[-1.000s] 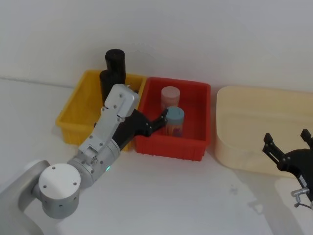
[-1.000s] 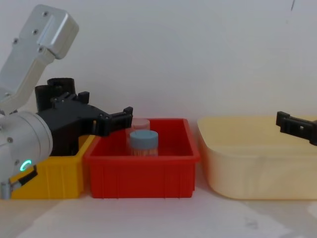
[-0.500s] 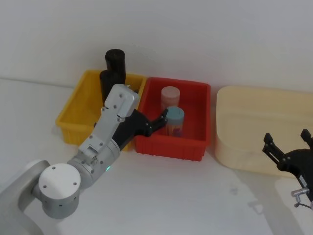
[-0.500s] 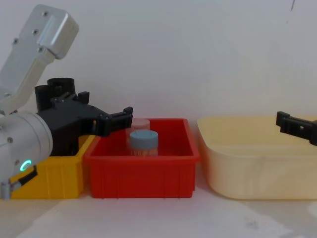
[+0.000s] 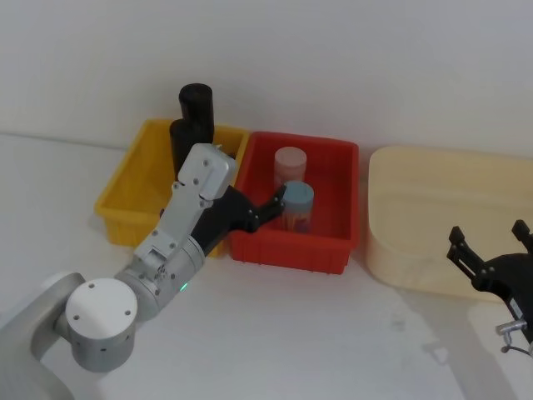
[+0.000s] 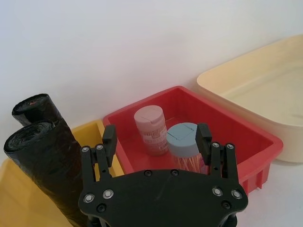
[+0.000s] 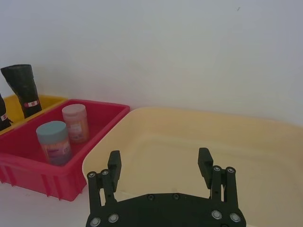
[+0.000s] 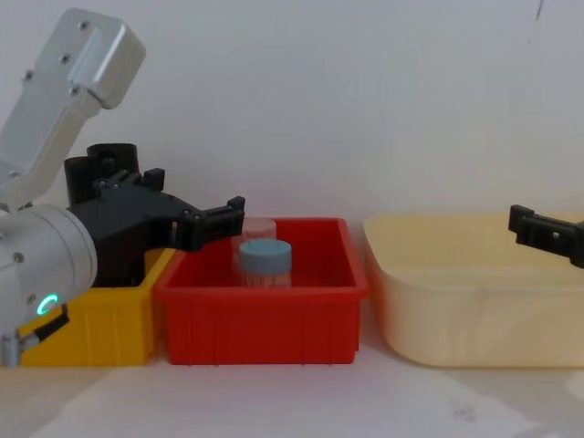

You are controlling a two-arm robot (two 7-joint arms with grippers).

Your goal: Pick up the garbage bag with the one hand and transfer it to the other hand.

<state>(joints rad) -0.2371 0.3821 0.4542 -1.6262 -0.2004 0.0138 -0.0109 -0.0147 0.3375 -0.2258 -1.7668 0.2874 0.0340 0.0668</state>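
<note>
Two black garbage bag rolls (image 5: 196, 104) stand upright in the yellow bin (image 5: 125, 192); they also show in the left wrist view (image 6: 45, 158) and, far off, in the right wrist view (image 7: 23, 87). My left gripper (image 5: 268, 206), on the green-lit arm, hovers open over the wall between the yellow and red bins, with the rolls beside and behind it. In its wrist view the left gripper (image 6: 156, 137) holds nothing, and two jars stand just beyond its fingertips. My right gripper (image 5: 489, 240) hangs open and apart over the cream tub's near edge.
The red bin (image 5: 333, 250) holds a pink-lidded jar (image 5: 291, 165) and a blue-lidded jar (image 5: 297, 206). A large cream tub (image 5: 433, 208) sits to the right. A white wall rises close behind the bins. Bare white tabletop lies in front.
</note>
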